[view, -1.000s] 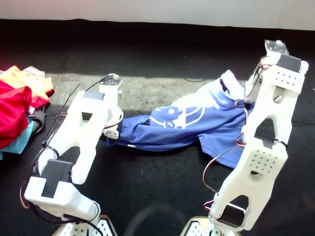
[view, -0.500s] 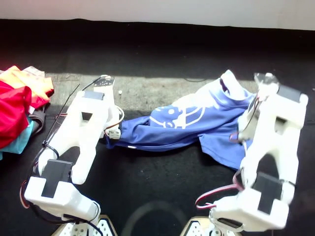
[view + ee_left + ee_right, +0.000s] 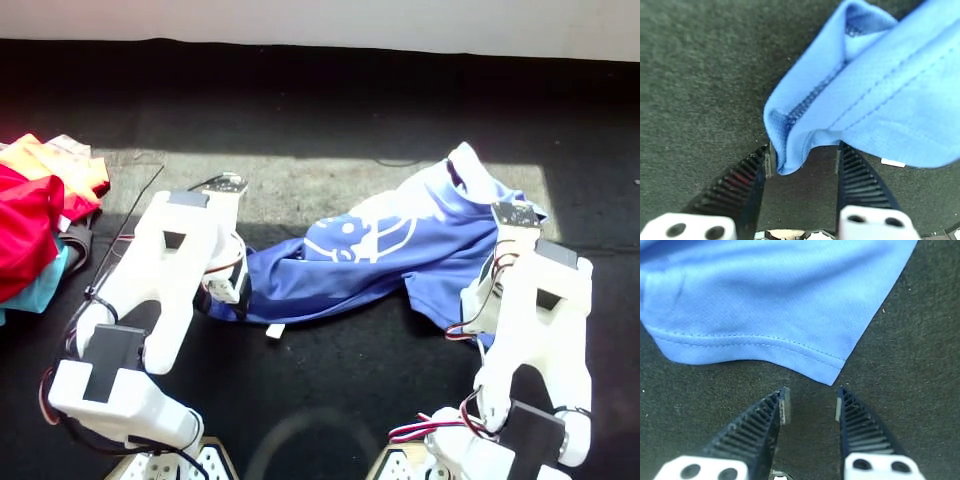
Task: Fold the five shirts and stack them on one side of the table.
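A blue shirt (image 3: 400,245) with a white print lies rumpled across the middle of the black table. The left arm's gripper (image 3: 232,292) sits at the shirt's left end. In the left wrist view my left gripper (image 3: 802,162) is open, and a folded hem of the blue shirt (image 3: 865,100) hangs between its fingertips. The right arm's gripper (image 3: 480,300) is at the shirt's lower right part. In the right wrist view my right gripper (image 3: 810,405) is open just short of a hemmed corner of the blue shirt (image 3: 765,305), with bare table between its fingers.
A heap of red, orange and teal shirts (image 3: 40,225) lies at the table's left edge. A pale sunlit band (image 3: 300,185) crosses the table behind the blue shirt. Black table (image 3: 330,100) stretches to the far wall.
The right arm has come down and back from high above the shirt's right side to its near corner. The left gripper has shifted slightly toward the front and now holds nothing tight.
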Controlling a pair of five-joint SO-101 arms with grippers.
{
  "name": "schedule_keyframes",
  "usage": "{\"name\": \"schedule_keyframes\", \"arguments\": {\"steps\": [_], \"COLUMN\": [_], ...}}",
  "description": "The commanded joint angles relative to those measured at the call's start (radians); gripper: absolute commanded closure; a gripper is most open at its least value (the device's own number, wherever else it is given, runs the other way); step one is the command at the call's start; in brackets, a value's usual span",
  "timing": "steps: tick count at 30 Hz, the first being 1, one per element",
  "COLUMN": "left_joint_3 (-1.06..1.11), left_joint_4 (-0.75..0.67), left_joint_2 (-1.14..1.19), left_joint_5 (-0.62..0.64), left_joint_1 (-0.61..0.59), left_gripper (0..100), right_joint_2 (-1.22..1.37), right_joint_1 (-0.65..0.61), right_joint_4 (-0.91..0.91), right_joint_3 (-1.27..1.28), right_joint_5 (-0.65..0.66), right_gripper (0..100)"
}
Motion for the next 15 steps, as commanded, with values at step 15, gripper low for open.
{"name": "schedule_keyframes", "arguments": {"steps": [15], "left_joint_3": [-0.051], "left_joint_4": [-0.117], "left_joint_2": [0.142], "left_joint_5": [-0.16], "left_joint_1": [-0.031], "left_gripper": [98], "right_joint_2": [-0.041], "right_joint_1": [0.008], "right_joint_4": [-0.007], "right_joint_3": [0.005], "right_joint_5": [0.003], "right_gripper": [83.9]}}
